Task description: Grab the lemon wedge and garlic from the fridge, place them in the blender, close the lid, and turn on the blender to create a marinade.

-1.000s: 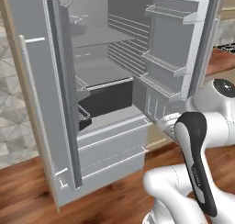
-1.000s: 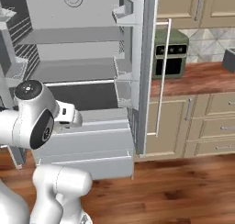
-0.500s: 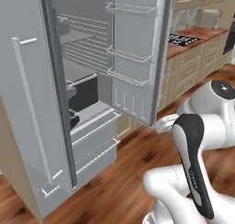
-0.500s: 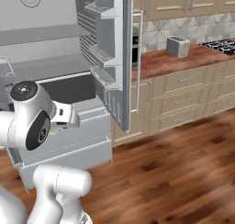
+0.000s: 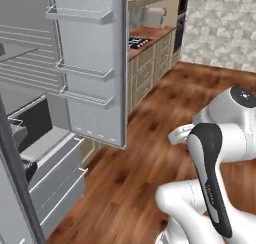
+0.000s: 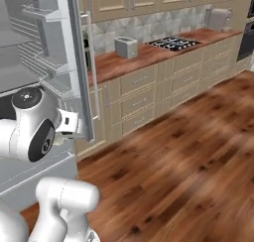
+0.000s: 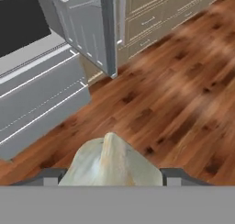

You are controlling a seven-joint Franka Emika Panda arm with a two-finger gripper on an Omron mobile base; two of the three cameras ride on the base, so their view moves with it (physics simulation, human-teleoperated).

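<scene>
From my hand view the gripper (image 7: 110, 179) pinches the garlic (image 7: 111, 162), a pale whitish lump sitting between the dark fingertips above wooden floor (image 7: 174, 90), with the fridge (image 7: 41, 94) drawers off to the upper left. My left base view gives me the open fridge door racks (image 5: 82, 70) instead. My right base view adds the toaster (image 6: 126, 47) and stovetop (image 6: 174, 41) on the counter (image 6: 149, 57).

open fridge door (image 5: 95, 68) left, bare wood floor (image 6: 188, 151) right
</scene>
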